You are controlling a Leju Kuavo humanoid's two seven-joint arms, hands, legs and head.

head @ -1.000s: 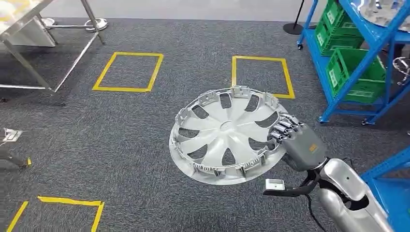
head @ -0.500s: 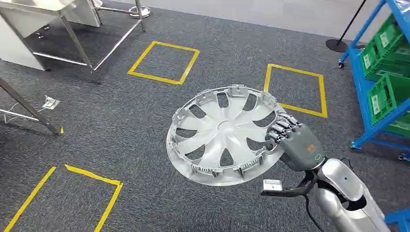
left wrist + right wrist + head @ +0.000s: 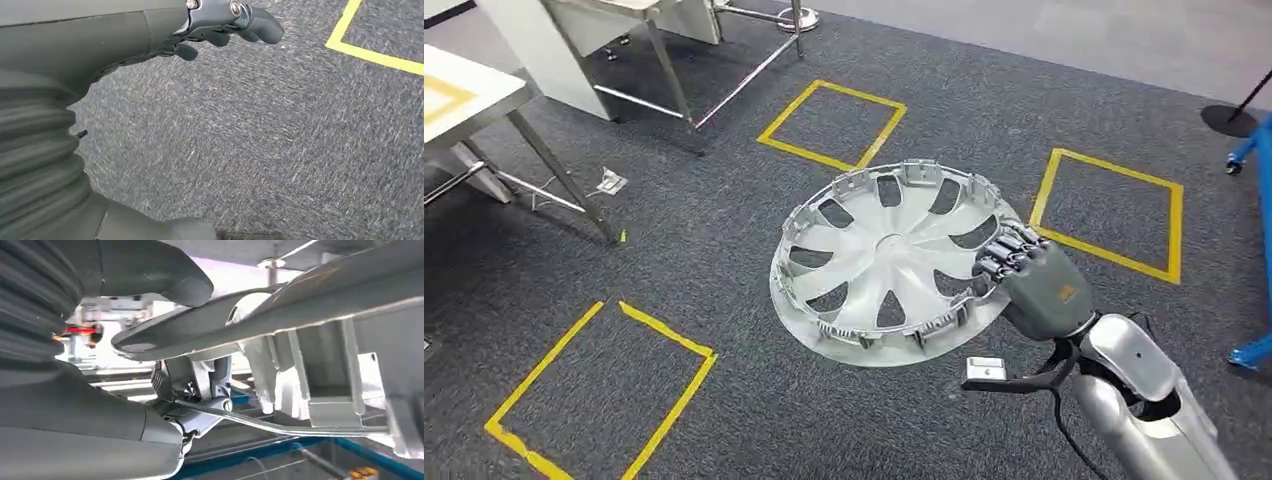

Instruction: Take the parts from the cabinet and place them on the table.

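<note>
Dark grey carpet (image 3: 724, 400) lay under me, marked with squares of yellow tape (image 3: 832, 125), one ahead, one off to the right and one near my left side whose tape was peeling and crooked. Metal-legged tables (image 3: 484, 110) stood at the upper left, and a small scrap of something pale lay on the carpet just beside one of the legs; I could not tell what it was. A bit of blue frame (image 3: 1254, 350) showed at the right edge, and a round black base (image 3: 1229, 118) of a stand sat in the upper right.

From the head camera I saw my right hand (image 3: 1034, 285) gripping the wheel cover (image 3: 889, 262) by its rim on the side nearest the arm, fingers (image 3: 1002, 252) curled over the edge. The cover was silver, with curved spokes and open slots between them, a ring of clips standing up around the outside. I held it well above the carpet, tilted a little, its ribbed back side facing up toward the camera. In the right wrist camera the rim (image 3: 320, 295) ran across close to the lens with the thumb (image 3: 165, 270) lying over it and the pale clips hanging just beyond.

My left hand (image 3: 220, 22) hung over bare carpet, holding nothing, its fingers loosely bent and apart, a strip of yellow tape visible past them
</note>
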